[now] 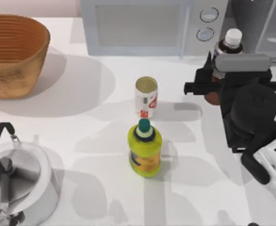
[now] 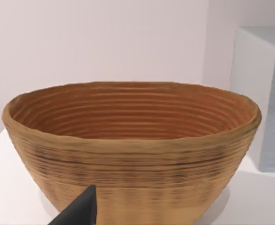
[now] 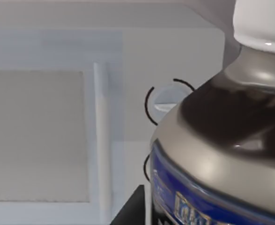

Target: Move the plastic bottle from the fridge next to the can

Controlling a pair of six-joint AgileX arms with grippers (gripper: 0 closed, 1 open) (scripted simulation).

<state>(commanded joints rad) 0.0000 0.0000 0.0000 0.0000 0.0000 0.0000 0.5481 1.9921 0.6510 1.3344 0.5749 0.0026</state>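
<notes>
My right gripper (image 1: 216, 81) is shut on the plastic bottle (image 1: 226, 49), holding it around the middle. The bottle stands upright with its white cap up, in front of the microwave's right end and just left of the fridge (image 1: 269, 26), outside it. Its label and shoulder (image 3: 221, 154) loom close in the right wrist view, beside one dark finger (image 3: 131, 210). The can (image 1: 146, 97) stands upright near the table's middle, well to the left of the bottle. My left arm stays parked at the lower left; one dark fingertip (image 2: 81, 211) shows in the left wrist view.
A fat yellow-green bottle (image 1: 145, 150) with a teal cap stands just in front of the can. The white microwave (image 1: 142, 26) lines the back. A wicker basket (image 1: 13, 54) sits at the back left, and a metal kettle (image 1: 22, 183) at the front left.
</notes>
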